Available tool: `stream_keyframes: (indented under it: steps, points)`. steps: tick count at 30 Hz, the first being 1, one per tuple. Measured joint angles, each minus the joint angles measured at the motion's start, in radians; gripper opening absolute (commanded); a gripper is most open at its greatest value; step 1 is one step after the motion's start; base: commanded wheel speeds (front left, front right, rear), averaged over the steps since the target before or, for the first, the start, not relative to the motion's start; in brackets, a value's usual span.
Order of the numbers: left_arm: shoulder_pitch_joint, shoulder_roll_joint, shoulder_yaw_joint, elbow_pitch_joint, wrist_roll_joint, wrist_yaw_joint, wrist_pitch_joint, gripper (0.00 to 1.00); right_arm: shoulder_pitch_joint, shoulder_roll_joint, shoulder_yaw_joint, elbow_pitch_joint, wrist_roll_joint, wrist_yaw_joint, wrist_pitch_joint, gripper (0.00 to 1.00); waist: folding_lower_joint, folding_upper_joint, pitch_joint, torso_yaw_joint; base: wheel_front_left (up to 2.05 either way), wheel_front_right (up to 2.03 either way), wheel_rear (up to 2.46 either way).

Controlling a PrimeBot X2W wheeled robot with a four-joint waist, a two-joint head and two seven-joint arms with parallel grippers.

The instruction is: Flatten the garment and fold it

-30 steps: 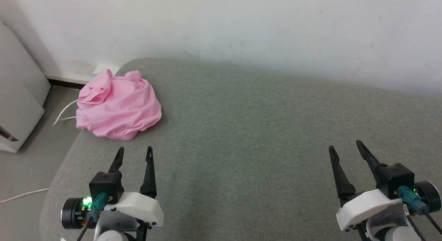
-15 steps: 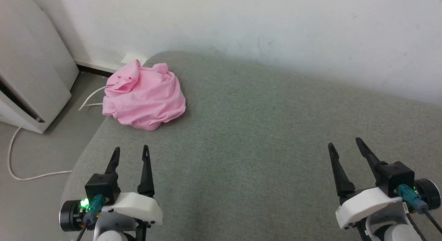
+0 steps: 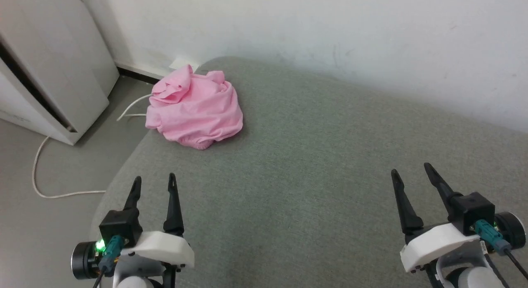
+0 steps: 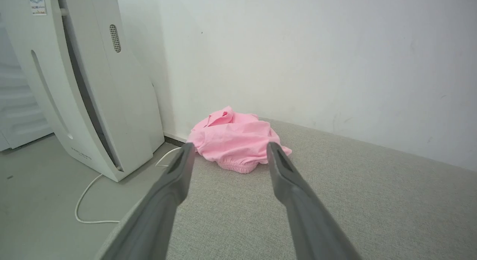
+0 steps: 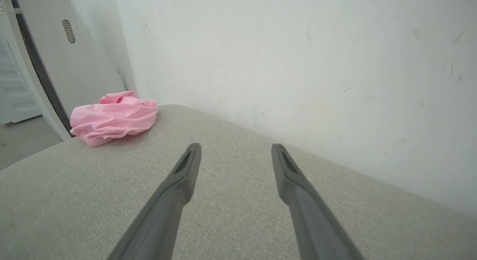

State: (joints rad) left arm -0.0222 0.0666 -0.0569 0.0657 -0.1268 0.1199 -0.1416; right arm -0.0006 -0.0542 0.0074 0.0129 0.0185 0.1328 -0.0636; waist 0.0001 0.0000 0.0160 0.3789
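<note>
The light-pink garment (image 3: 194, 108) lies crumpled in a heap at the far left corner of the grey cushioned surface (image 3: 309, 176), close to its edge; its gathered waistband faces me at the front of the heap (image 4: 238, 140). My left gripper (image 3: 153, 180) hovers open near the front left of the surface, well short of the heap. My right gripper (image 3: 410, 169) is open at the front right, far from the cloth. The right wrist view has the garment (image 5: 113, 116) at its far left. Both grippers hold nothing.
A white appliance (image 3: 45, 73) stands on the floor to the left, with a white cable (image 3: 53, 185) trailing across the floor (image 3: 37, 222). A pale wall (image 3: 309, 32) runs directly behind the surface. The surface's left edge curves down just beside my left gripper.
The head camera has turned left, so the whole scene has shifted right and more of the appliance and floor shows. The garment keeps its pose, but both grippers have turned left with the camera.
</note>
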Motion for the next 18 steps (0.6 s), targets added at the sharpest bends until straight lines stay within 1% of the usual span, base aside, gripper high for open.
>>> stream_keyframes:
  steps: [7, 18]
  points:
    - [0.0, 0.002, -0.001, 0.011, -0.014, 0.006, -0.012, 1.0, -0.006, 0.0, 0.0, 0.001, 0.0, 0.0, -0.008, 1.0, 0.0, 0.0, 0.003, 0.033, 0.0, 0.0, 0.0]
    - [0.0, 0.002, -0.004, 0.02, -0.041, 0.026, -0.035, 1.0, -0.014, 0.0, 0.001, 0.001, 0.0, 0.0, -0.011, 1.0, 0.0, 0.0, 0.013, 0.082, 0.0, 0.0, 0.0]
